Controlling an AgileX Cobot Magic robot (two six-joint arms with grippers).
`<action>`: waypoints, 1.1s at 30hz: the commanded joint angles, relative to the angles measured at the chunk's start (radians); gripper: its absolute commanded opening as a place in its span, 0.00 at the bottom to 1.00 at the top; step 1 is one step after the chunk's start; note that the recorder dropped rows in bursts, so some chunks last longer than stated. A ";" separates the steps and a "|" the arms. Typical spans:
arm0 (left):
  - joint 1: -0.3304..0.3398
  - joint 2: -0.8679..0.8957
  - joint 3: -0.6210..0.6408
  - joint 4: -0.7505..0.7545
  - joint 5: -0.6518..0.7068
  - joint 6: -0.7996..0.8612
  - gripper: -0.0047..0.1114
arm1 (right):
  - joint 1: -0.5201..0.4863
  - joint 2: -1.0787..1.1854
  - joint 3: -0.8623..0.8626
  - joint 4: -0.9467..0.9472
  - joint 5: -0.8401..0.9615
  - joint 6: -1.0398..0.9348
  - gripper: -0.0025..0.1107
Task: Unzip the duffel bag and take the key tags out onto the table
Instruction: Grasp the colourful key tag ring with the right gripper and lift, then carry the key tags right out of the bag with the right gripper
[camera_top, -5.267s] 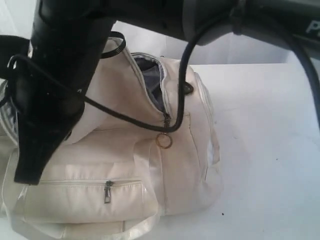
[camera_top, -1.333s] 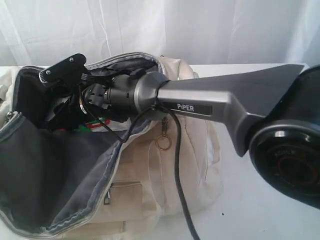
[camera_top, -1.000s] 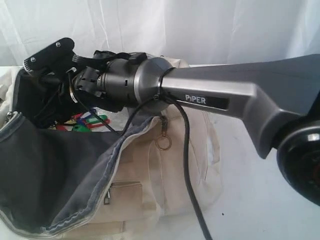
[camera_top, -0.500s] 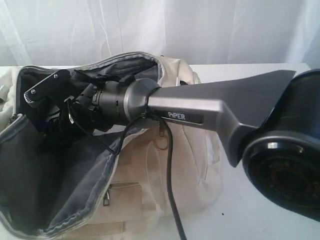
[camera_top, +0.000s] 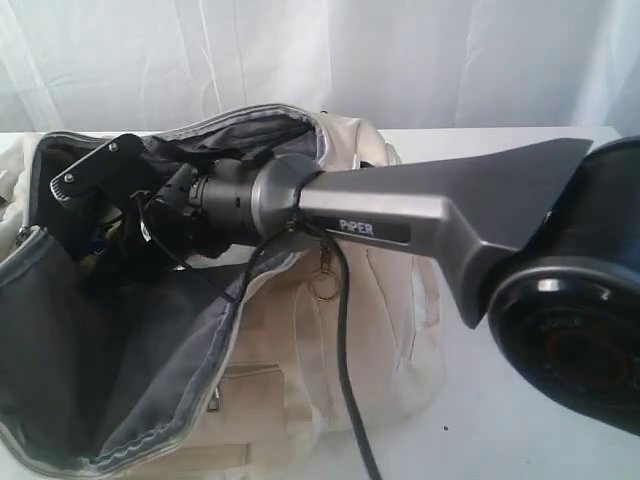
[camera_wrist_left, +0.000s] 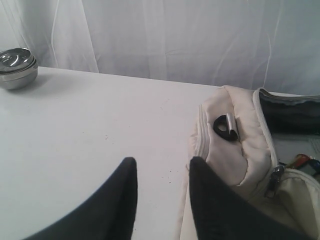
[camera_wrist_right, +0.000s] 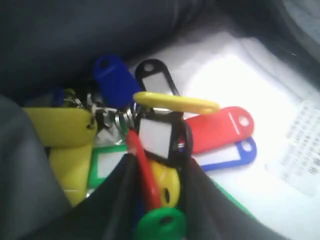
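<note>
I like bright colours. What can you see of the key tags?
The key tags are a bunch of plastic tags, red, yellow, blue, green and black, some with white label windows, joined on metal rings. They lie inside the duffel bag on its dark lining, partly over a white paper. The right arm's fingers straddle a red and a yellow tag.

counter (camera_wrist_left: 100, 130): plain white, flat and wide, bare between the two things on it.
duffel bag (camera_top: 370, 320): cream fabric, lying directly on the counter, mouth open, grey lining showing.
steel bowls (camera_wrist_left: 17, 67): nested stack, well apart from the duffel bag's end.
</note>
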 joint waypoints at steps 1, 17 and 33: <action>-0.006 -0.006 0.002 0.003 0.000 0.002 0.38 | -0.024 -0.092 0.004 -0.013 0.083 -0.010 0.02; -0.006 -0.006 0.002 0.003 0.000 0.002 0.38 | -0.026 -0.477 0.004 -0.165 0.408 -0.072 0.02; -0.006 -0.006 0.002 0.003 0.000 0.002 0.38 | -0.188 -0.752 0.071 -0.252 0.758 -0.122 0.02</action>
